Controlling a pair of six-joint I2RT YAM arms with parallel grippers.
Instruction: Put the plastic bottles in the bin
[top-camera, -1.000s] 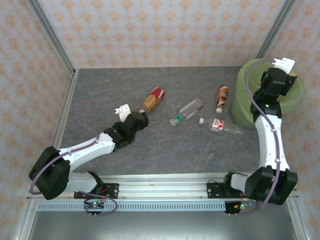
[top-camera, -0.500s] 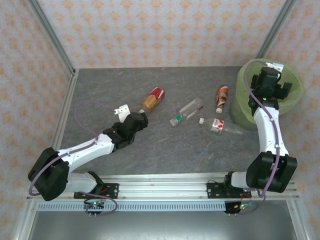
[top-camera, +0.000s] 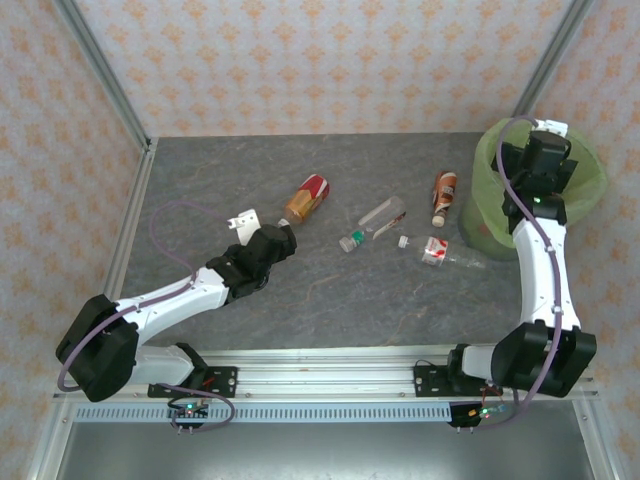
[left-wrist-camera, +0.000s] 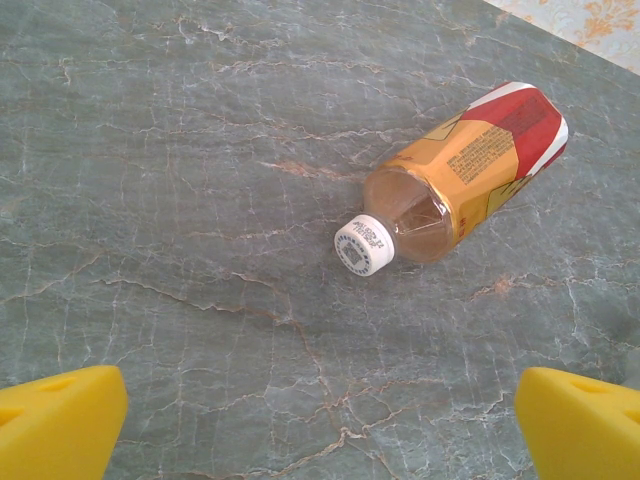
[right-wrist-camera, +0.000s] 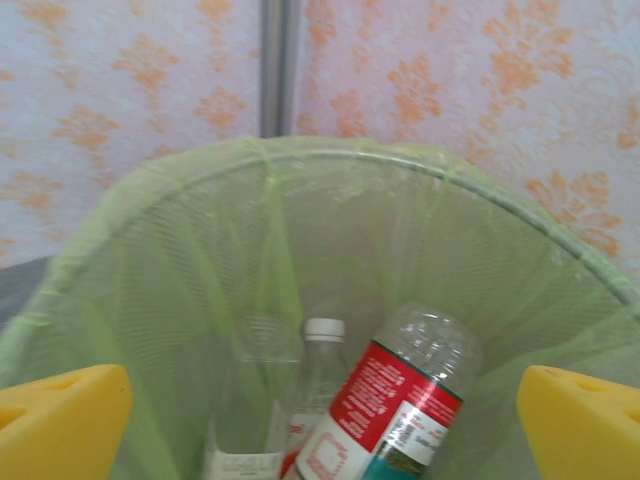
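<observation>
**Both grippers open; four bottles on the table, more in the bin**

We find the left gripper (left-wrist-camera: 320, 430) over the bare table (left-wrist-camera: 180, 150), its yellow fingers (left-wrist-camera: 60, 420) spread wide and empty. Just ahead of it, the orange and red bottle (left-wrist-camera: 470, 170) lies on its side with its white cap toward the gripper and free table on every side.

The right gripper (right-wrist-camera: 320, 420) hangs above the opening of the bin (right-wrist-camera: 330, 155), fingers wide apart, holding nothing. Inside the bin we see a red-labelled bottle (right-wrist-camera: 400, 400) and a white-capped bottle (right-wrist-camera: 322, 350).

From above, a green-capped bottle (top-camera: 372, 223) lies mid-table. A brown-labelled bottle (top-camera: 444, 195) and a clear bottle (top-camera: 440, 252) lie close to the bin's wall.
</observation>
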